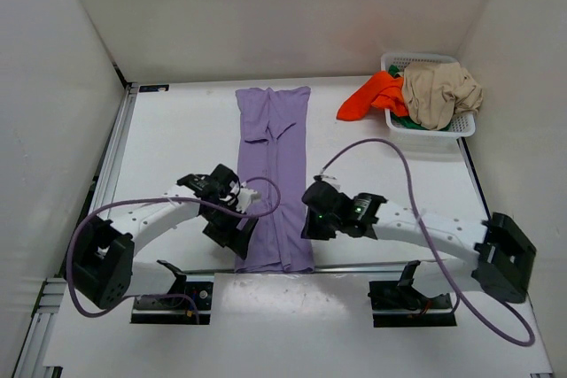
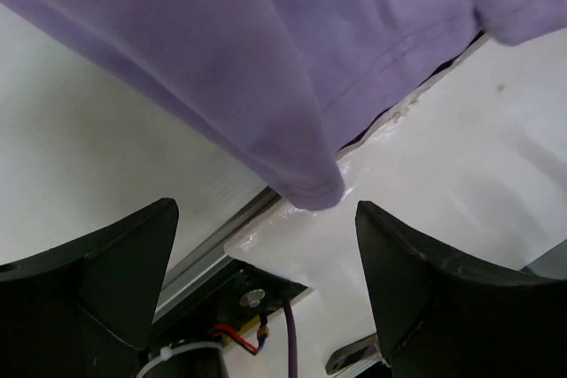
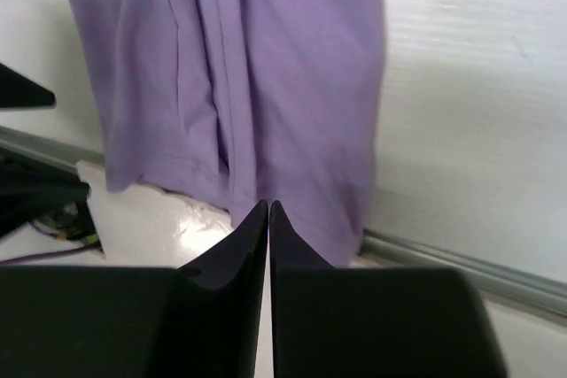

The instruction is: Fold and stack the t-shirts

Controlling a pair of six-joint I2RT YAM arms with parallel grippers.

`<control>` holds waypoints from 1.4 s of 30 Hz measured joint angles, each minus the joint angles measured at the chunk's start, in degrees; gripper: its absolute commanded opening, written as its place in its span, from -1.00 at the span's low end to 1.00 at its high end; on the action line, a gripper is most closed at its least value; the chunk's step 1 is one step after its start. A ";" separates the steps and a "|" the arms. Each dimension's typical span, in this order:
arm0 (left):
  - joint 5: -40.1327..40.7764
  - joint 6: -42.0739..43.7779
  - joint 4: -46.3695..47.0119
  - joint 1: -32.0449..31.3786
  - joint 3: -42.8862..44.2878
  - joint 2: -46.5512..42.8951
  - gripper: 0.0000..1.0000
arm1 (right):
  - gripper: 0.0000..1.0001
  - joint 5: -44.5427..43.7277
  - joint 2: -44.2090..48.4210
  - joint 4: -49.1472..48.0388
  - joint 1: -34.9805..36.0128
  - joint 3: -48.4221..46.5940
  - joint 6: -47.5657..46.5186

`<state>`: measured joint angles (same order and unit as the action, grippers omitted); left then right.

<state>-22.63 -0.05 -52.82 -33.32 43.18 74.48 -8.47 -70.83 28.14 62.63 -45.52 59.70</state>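
Where the lavender t-shirt (image 1: pixel 275 174) lies in a long narrow strip down the middle of the white table (image 1: pixel 177 139), both arms have their tools low at its near end. The strip's sides are folded in, its collar end points to the far wall and its hem reaches the metal rail across the table. On the shirt's left, the left gripper (image 1: pixel 241 238) sits just beside the near-left corner of the hem with its jaws spread wide and nothing between them. In its own wrist view, that rounded lavender corner (image 2: pixel 266 59) hangs in the gap above the two dark fingers (image 2: pixel 115 272), apart from both. On the shirt's right, close to its near-right edge, the right gripper (image 1: pixel 308 226) is angled toward the cloth. From the right wrist, its two fingertips (image 3: pixel 268 210) are pressed together into one point. That point sits right at the hem of the lavender t-shirt (image 3: pixel 257 68), and no cloth is caught between them. Well off to the right of the shirt, near the far corner, stands a white mesh basket (image 1: pixel 461 126). A beige t-shirt (image 1: pixel 438 90) is heaped on top of it, and an orange-red t-shirt (image 1: pixel 372 95) spills over its left rim toward the lavender one. A little of a green t-shirt (image 1: pixel 397 117) shows underneath the other two.
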 measured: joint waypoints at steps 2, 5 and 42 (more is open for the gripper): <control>-0.59 -0.04 1.97 0.00 -2.91 0.00 0.84 | -0.97 -0.24 -4.68 -0.94 0.52 -1.99 0.02; -0.79 -0.02 5.68 0.46 -5.53 -0.11 0.77 | -0.99 -0.37 -9.38 -1.88 1.29 -2.40 0.15; -5.51 -1.33 12.15 1.75 -15.17 -4.22 -0.78 | -0.56 -4.07 -25.51 -1.57 13.75 -14.64 0.85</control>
<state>-28.14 -1.39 -40.66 -31.57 28.01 70.26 -12.53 -96.33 26.57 76.38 -60.16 60.55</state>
